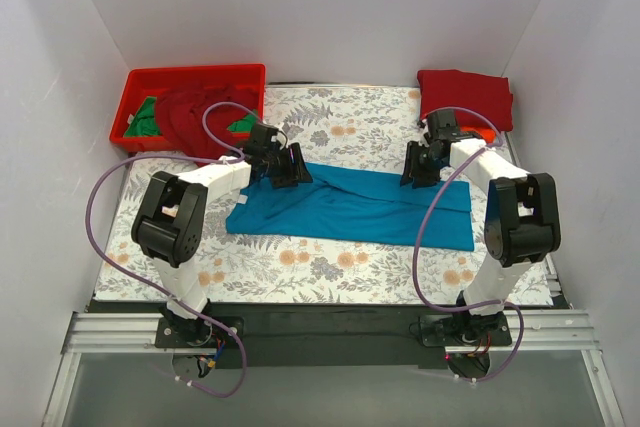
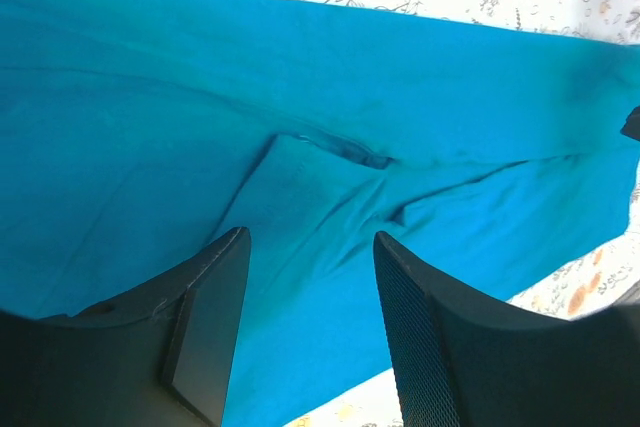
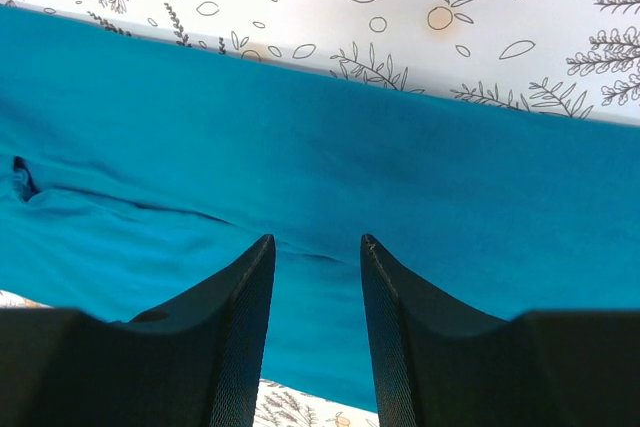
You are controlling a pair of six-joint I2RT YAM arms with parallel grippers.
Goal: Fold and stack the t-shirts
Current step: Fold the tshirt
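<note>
A bright teal-blue t-shirt lies on the flowered table cover, folded lengthwise into a long strip. My left gripper hovers over its far edge near the left end. It is open, and in the left wrist view the teal cloth shows rumpled between the left gripper's spread fingers. My right gripper is over the far edge near the right end, also open. In the right wrist view the cloth lies under the right gripper, with nothing pinched.
A red plastic tray at the back left holds a dark red shirt and green cloth. A folded dark red shirt lies at the back right with orange cloth showing beside it. White walls enclose the table.
</note>
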